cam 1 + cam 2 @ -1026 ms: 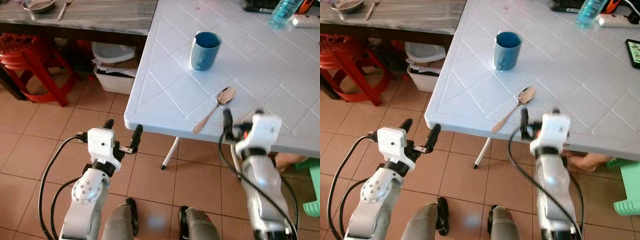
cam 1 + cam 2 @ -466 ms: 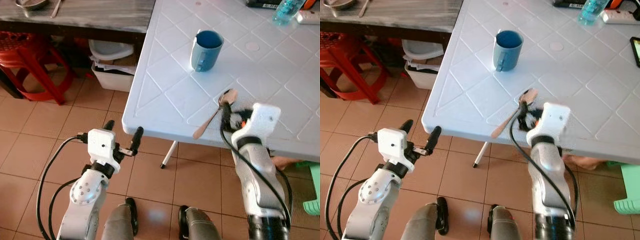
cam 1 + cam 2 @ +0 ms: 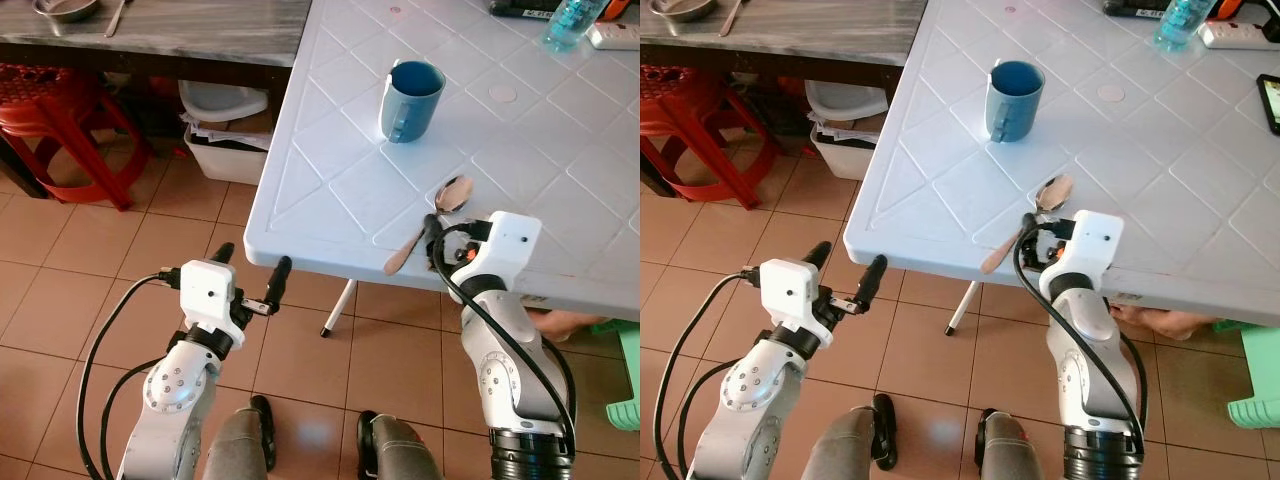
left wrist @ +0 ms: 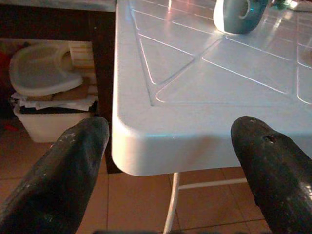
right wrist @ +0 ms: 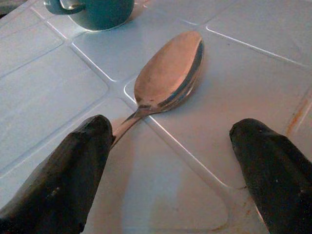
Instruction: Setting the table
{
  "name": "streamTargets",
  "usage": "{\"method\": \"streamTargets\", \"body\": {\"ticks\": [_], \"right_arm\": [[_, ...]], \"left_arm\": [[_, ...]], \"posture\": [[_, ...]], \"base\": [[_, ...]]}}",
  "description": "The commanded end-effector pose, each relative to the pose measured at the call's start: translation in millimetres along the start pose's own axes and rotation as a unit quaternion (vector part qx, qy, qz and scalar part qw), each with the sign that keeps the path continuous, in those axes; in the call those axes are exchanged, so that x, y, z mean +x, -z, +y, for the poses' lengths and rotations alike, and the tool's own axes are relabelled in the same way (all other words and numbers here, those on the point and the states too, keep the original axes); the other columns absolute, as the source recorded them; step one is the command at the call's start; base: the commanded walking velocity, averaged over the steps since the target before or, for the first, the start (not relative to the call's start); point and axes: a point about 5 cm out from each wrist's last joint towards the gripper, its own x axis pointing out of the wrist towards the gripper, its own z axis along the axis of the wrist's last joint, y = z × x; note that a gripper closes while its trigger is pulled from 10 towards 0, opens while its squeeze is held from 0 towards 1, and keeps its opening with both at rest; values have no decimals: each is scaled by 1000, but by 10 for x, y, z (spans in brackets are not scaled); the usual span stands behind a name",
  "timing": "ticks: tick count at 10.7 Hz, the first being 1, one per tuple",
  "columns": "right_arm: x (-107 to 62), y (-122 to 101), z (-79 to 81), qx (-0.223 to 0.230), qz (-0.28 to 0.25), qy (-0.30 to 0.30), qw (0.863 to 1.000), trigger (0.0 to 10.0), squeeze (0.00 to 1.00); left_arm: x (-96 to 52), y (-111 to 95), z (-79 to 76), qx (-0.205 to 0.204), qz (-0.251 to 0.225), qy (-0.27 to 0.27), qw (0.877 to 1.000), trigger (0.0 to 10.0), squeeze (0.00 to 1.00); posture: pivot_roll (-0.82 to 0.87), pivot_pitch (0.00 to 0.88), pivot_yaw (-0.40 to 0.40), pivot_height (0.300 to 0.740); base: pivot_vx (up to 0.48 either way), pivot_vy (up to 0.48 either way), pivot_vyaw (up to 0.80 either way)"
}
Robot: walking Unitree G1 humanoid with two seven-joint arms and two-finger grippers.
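Right hand: one, released, its two black fingers spread wide and holding nothing. It sits low over the near edge of the white worktop, forearm rising from below the worktop edge. One finger lies right beside the spoon's handle; whether it touches cannot be told.

Spoon: one, metal, flat on the worktop. Bowl just ahead of the right hand between the two fingers' lines, handle running back past the hand's left finger to the worktop edge.

Mug: one, blue, upright, well ahead of the right hand, beyond the spoon bowl.

Left hand: one, released, fingers parted, empty. Held out below and short of the worktop's near left corner, which stands just ahead of it between the fingertips, not touching. Forearm bent upward from the elbow.

Bottle: one, clear bluish, at the far side of the worktop, well apart from both hands.

Red stool: one, on the tiled floor, far left of the left hand.

White bin: one, under the dark wooden worktop, ahead of the left hand.
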Motion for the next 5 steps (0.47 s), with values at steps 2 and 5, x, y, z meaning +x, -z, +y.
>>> {"method": "streamTargets", "body": {"ticks": [2, 5], "right_arm": [[33, -62, 49, 14, 1, -24, 1000, 10000, 0], [80, -54, 148, 52, 31, -47, 997, 10000, 0]], "left_arm": [[-15, -4, -3, 3, 3, 1, 1000, 10000, 0], [-7, -8, -16, 2, 3, 3, 1000, 10000, 0]], "posture": [[-30, 244, 22, 740], [-26, 243, 22, 740]], "base": [[0, 0, 0], [0, 0, 0]]}}
